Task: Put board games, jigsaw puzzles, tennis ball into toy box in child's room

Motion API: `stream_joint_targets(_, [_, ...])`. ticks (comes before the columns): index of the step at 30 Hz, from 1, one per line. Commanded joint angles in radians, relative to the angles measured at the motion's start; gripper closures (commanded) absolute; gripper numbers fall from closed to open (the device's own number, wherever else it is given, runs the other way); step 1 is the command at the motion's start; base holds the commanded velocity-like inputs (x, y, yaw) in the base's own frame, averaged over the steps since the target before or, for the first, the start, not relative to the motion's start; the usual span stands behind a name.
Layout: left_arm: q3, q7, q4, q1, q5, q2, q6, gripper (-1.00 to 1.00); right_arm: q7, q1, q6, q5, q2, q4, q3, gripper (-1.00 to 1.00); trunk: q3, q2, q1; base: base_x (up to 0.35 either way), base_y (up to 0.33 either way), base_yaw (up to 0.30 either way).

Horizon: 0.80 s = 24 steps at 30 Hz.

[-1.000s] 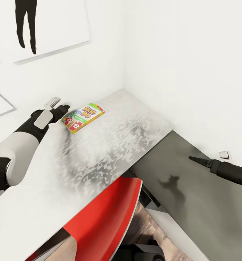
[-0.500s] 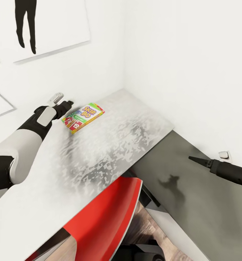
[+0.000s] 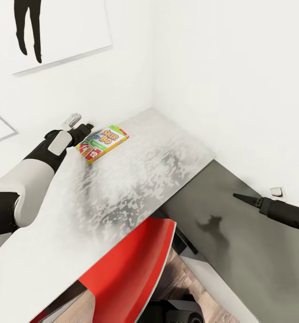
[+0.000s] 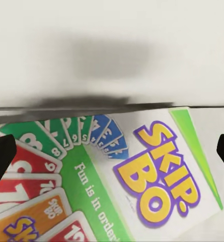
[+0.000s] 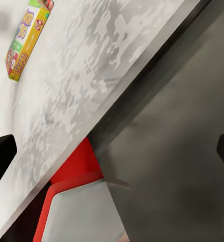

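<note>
The left jaws (image 3: pixel 85 130) are sitting at the game (image 3: pixel 102 144), at its 9 o'clock end, on the bench (image 3: pixel 136 179). In the left wrist view the game (image 4: pixel 117 176) is lying between two dark fingertips (image 4: pixel 0 161) spread wide, not closed on it. A red chair (image 3: pixel 136 264) is tucked under the bench at 6 o'clock. The right jaws (image 3: pixel 245 198) are hanging at 3 o'clock beside the dark side panel (image 3: pixel 239 251), their fingertips (image 5: pixel 1 156) standing wide apart.
</note>
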Motion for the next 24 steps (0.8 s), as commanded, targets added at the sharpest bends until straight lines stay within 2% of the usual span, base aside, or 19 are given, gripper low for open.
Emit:
stream_joint_targets(1, [-0.007,0.008,-0.002,0.000,0.010,-0.001,0.003,-1.00,0.007,-0.001,0.005,0.005,0.000,0.000,-0.001,-1.00,-0.003,-0.002,0.000,0.000,0.000,0.000])
stream_joint_targets(24, [-0.008,0.007,0.008,0.002,0.009,-0.013,0.004,-1.00,0.007,-0.001,0.005,0.005,-0.004,0.000,-0.002,-1.00,-0.039,-0.002,0.000,0.000,0.000,0.000])
